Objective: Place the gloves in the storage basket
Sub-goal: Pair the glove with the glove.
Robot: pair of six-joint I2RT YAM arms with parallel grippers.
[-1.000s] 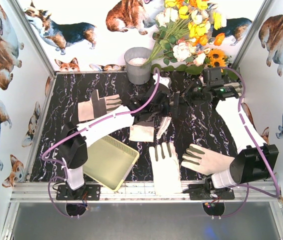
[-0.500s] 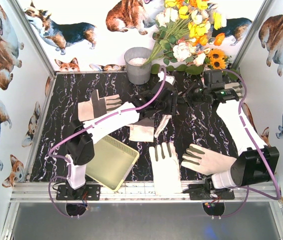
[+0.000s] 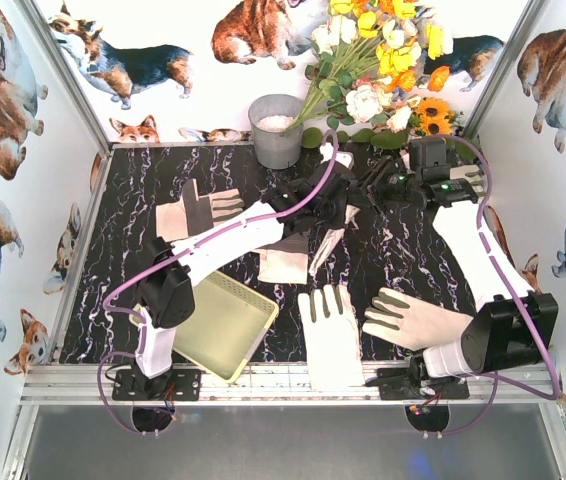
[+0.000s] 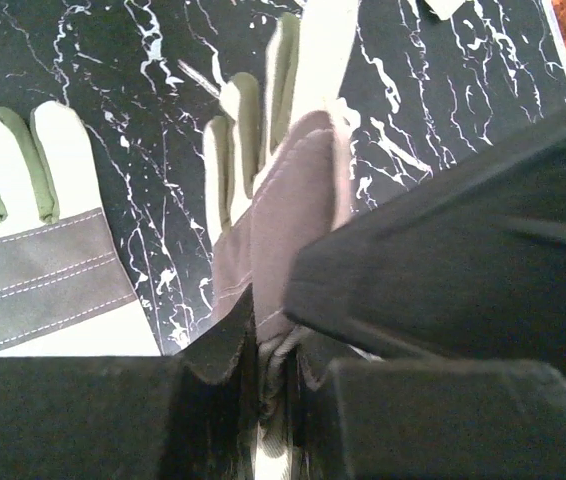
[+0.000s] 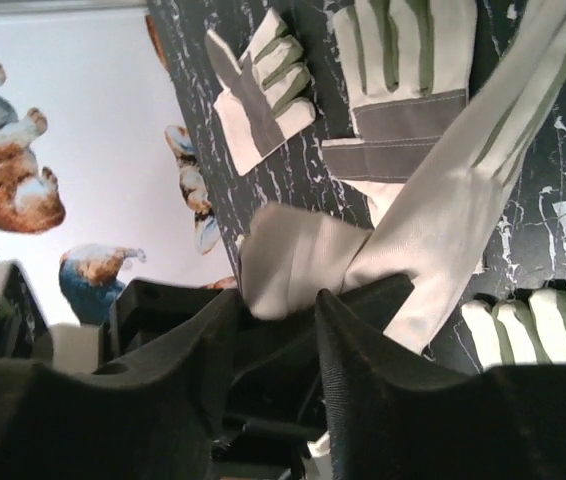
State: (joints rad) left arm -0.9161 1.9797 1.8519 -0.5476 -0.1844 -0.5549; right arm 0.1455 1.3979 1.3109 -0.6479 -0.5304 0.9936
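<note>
The hanging glove point(image 3: 325, 245) is off the bench point(image 3: 133, 260) near the middle, cuff up and fingers trailing toward 7 o'clock. The left hand point(image 3: 333, 200) is clamped on its cuff. In the left wrist view the jaws are closed on the bunched fabric, and the grey palm patch and pale fingers point(image 4: 293, 190) drop away below the left hand point(image 4: 273, 345). The right hand point(image 3: 371, 185) sits just at 2 o'clock of it. In its own view the jaws point(image 5: 308, 300) stand slightly apart with the cuff point(image 5: 293, 255) at their tips, and I cannot tell whether they pinch it.

The storage basket point(image 3: 218, 325) lies at 7 o'clock of the hanging glove, at the near edge, with the left arm crossing its far corner. Other gloves lie flat:
- one point(image 3: 285, 265) just beside the dangling fingers
- a grey-patched one point(image 3: 198, 212) at 9 o'clock
- a white one point(image 3: 331, 330) at 6 o'clock
- a dark-fingered one point(image 3: 413, 320) at 4 o'clock

A grey bucket point(image 3: 278, 130) stands at 11 o'clock and a flower bunch point(image 3: 383, 60) at 1 o'clock.
</note>
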